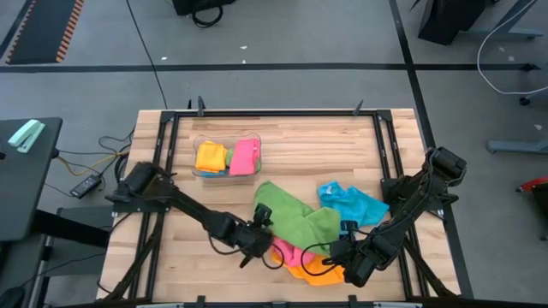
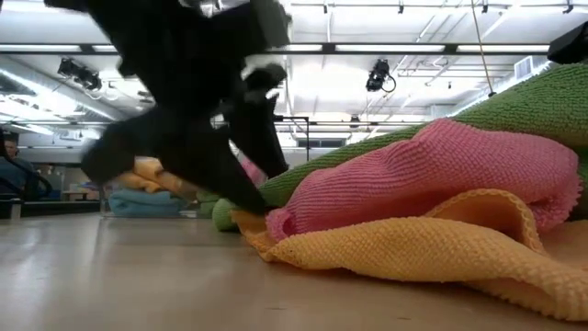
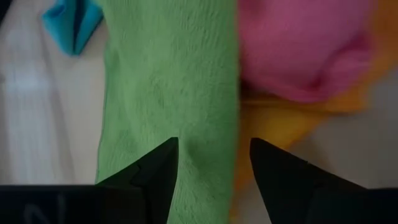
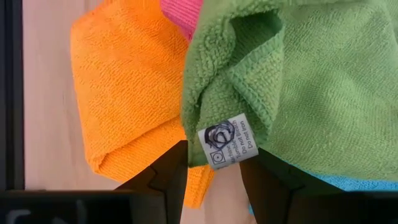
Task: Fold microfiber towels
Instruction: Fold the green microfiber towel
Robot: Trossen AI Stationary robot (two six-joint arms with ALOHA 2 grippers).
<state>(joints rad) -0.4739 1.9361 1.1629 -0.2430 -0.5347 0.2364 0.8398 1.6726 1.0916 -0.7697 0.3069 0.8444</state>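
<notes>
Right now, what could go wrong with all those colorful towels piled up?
The green towel lies over the pink towel and orange towel, so the left gripper, its jaws open at the green edge, might pinch two layers. The right gripper may catch only the label corner, and the towel could slip.

We note a green towel (image 1: 294, 216) spread at the desk (image 1: 282, 141) centre, between the left gripper (image 1: 257, 239) and right gripper (image 1: 341, 251). Pink (image 1: 285, 251) and orange (image 1: 315, 267) towels lie bunched between the two sets of fingers. A blue towel (image 1: 351, 202) sits beyond the right fingers. A clear bin (image 1: 226, 159) holds folded towels.
</notes>
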